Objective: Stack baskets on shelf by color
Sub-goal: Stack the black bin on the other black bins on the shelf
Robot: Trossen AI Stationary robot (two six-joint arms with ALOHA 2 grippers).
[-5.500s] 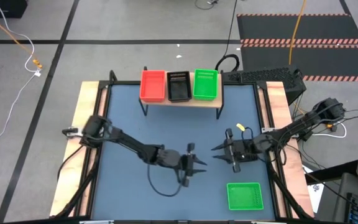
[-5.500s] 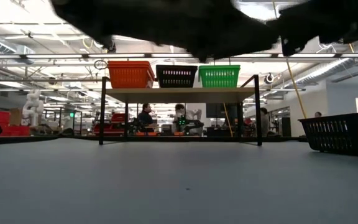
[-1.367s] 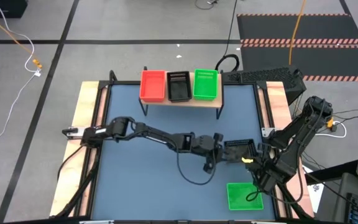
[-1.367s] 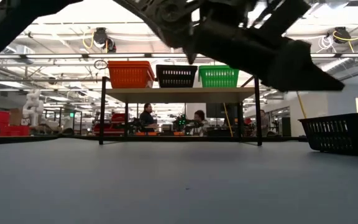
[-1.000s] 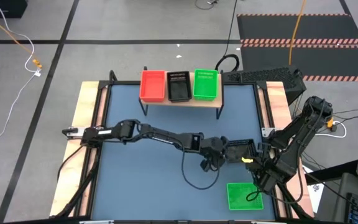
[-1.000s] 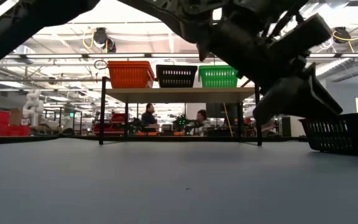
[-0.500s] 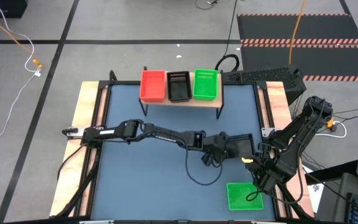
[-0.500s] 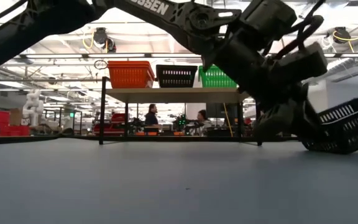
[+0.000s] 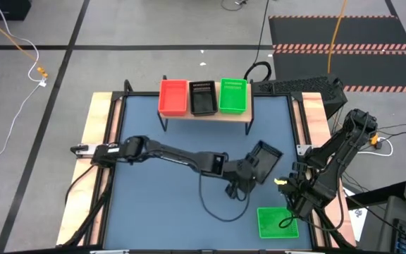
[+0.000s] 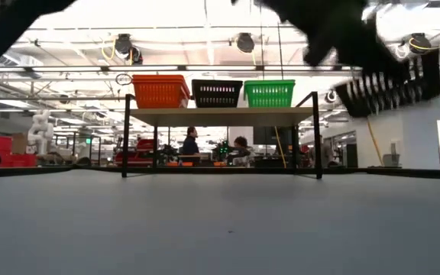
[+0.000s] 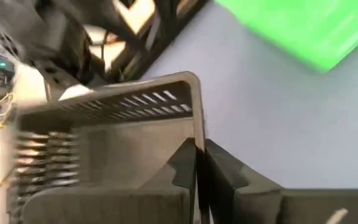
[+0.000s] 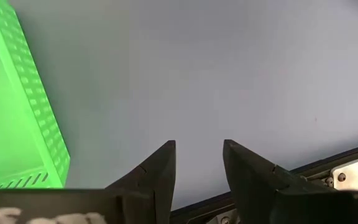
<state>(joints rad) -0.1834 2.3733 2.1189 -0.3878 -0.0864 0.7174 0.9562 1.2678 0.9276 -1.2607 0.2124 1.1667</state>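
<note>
Black basket (image 9: 262, 157) in L tool (image 9: 246, 171)

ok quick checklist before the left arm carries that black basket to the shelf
1. Left gripper shut on the black basket wall: ok.
2. Basket lifted off the table: ok, it hangs tilted in the low view.
3. Black stack on the shelf, between the red basket and green basket, free to receive it: ok.
4. Right gripper out of the way, open beside the loose green basket: ok.
5. Grip firm enough for the carry: cannot tell.
</note>
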